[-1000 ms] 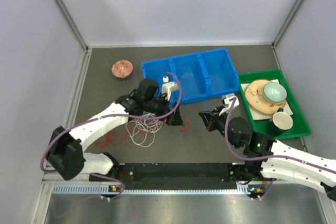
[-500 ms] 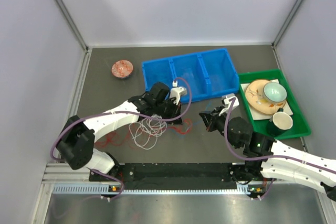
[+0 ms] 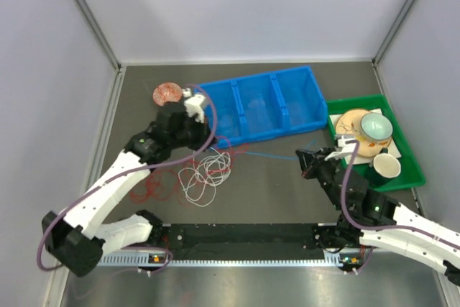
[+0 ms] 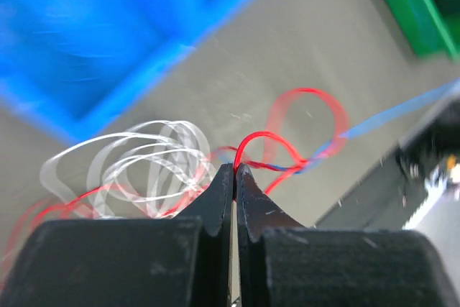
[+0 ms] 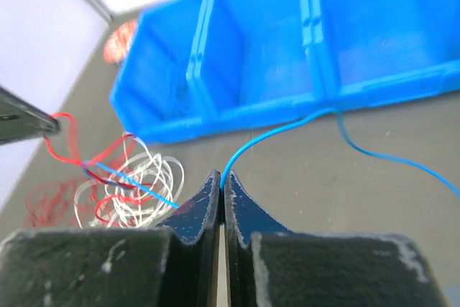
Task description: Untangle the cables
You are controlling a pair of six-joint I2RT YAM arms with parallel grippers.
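I read the left gripper clamped on the red cable, and the right gripper clamped on the blue cable. The white cable coils lie on the table at 7 o'clock of the bin; blue runs to 3 o'clock.

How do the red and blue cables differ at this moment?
The red cable is pinched by the left gripper, the blue cable by the right gripper. Red curls in loose loops; blue runs nearly straight across the table. Both are thin and held in shut grippers.
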